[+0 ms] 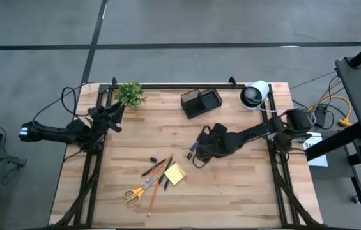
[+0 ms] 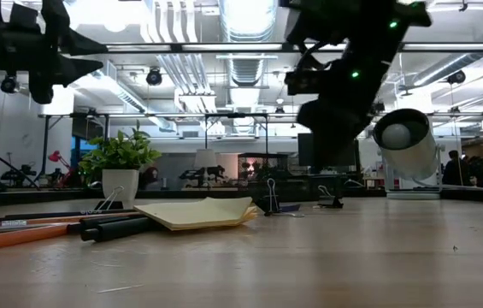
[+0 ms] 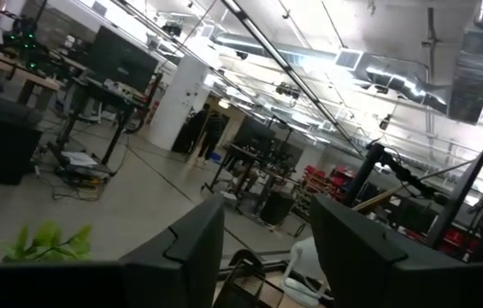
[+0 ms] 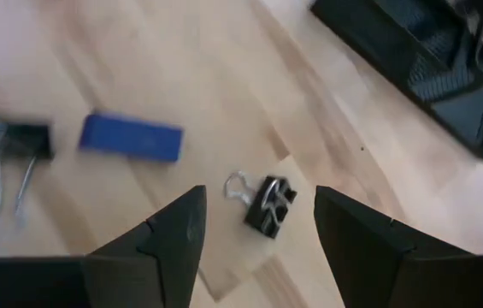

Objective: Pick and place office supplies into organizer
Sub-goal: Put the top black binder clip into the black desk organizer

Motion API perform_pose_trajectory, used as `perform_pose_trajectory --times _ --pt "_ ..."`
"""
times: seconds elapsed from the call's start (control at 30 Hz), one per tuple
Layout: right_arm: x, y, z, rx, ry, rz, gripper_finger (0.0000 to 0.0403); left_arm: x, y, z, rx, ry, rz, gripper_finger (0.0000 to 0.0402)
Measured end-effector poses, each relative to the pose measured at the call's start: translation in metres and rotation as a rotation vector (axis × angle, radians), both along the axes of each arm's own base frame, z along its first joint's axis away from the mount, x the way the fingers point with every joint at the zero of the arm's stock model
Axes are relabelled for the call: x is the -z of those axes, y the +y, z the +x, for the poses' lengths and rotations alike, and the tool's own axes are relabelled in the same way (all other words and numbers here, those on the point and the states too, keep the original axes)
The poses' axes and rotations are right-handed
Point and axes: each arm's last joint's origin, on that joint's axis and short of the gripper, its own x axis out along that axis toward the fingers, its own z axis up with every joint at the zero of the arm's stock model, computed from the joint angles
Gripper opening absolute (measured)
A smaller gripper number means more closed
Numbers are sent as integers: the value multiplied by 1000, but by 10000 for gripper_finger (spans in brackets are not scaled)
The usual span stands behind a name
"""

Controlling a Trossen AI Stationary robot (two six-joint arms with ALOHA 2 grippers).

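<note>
Right gripper [image 4: 258,231] — fingers spread — hovers over binder clip [image 4: 269,205], organizer [image 4: 429,60] near.

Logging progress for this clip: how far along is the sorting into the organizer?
Nothing is visibly in the organizer yet. The right gripper hovers open over a small binder clip, holding nothing; the left gripper waits open near the plant. The sticky pad, scissors, pencils, blue piece and second clip remain out on the table.

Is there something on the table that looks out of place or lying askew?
Yes. The white lamp stands with its head tilted near the organizer. The sticky-note pad sits skewed over the pens and pencils, its corner curling up.
</note>
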Motion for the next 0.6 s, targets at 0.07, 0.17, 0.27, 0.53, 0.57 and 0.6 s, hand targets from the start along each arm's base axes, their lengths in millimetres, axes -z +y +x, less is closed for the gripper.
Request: perform_pose_trajectory --times 0.07,0.17,0.27,0.53,0.57,0.6 --pt "1 -7 3 45 -13 37 205 0 0 0 0 0 0 159" --pt "3 -13 4 67 -9 93 205 0 0 0 0 -1 -1 159" --pt "6 -13 1 63 10 107 205 0 0 0 0 -2 -1 159" --pt "6 -14 0 28 32 98 206 0 0 0 12 -66 -63 159" --pt "7 -14 -1 25 37 92 206 0 0 -1 16 -89 -85 159" --pt "8 -14 -2 26 42 90 206 0 0 -1 22 -105 -100 159"
